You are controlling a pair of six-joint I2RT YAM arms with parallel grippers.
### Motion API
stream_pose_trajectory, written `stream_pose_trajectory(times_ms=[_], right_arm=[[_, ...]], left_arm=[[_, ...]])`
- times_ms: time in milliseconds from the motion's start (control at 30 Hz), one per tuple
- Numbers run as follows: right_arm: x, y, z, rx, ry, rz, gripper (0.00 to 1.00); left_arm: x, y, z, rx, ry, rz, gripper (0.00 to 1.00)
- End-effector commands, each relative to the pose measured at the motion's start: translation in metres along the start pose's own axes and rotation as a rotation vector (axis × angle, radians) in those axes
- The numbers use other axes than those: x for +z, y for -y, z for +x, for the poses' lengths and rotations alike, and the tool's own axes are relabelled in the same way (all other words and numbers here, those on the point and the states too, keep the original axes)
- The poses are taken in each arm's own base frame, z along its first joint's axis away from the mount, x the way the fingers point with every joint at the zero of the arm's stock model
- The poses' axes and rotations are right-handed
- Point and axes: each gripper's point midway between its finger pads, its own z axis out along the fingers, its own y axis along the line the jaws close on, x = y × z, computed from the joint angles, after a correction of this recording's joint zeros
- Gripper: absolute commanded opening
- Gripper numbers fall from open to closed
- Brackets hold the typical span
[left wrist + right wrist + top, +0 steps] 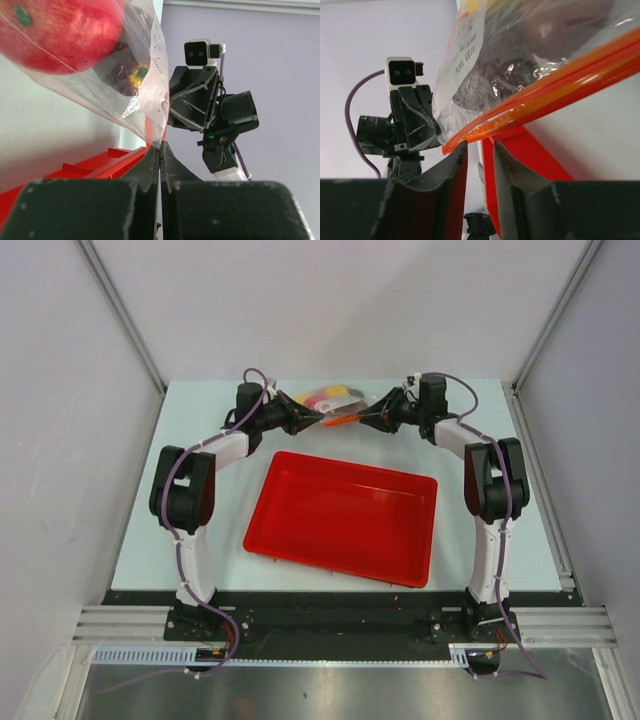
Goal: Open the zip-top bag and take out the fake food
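The zip-top bag rests on the table at the back, between my two grippers, with yellow, red and dark fake food inside. My left gripper is shut on an upper corner of the clear plastic; in the left wrist view its jaws meet with the film pinched at the tips. A red fruit and a dark maroon piece show through the bag. My right gripper is nearly shut; in the right wrist view its tips sit just below the orange zip strip, apart from it.
A large red tray lies on the table in front of the bag, between the arms. Its edge shows in the left wrist view and in the right wrist view. White walls close in the back and both sides.
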Motion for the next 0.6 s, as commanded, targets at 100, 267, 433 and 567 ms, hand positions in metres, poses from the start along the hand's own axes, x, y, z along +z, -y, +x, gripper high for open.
stream_pose_trajectory(times_ms=[100,267,433,567], right_arm=[[0.004,0.003,-0.010,-0.025,0.026,-0.032,0.32],[0.010,0.015,-0.014,-0.003,0.041,-0.025,0.34],[0.011,0.024,-0.027,0.036,0.063,-0.036,0.37],[0.012,0.022,-0.039,0.048,0.076,-0.065,0.41]], left_arm=[[-0.010,0.050,0.005,0.072,0.002,0.096,0.00],[-0.008,0.050,0.009,0.067,-0.012,0.102,0.00],[-0.008,0.051,0.011,0.064,-0.018,0.103,0.00],[-0.009,0.049,0.014,0.061,-0.025,0.102,0.00]])
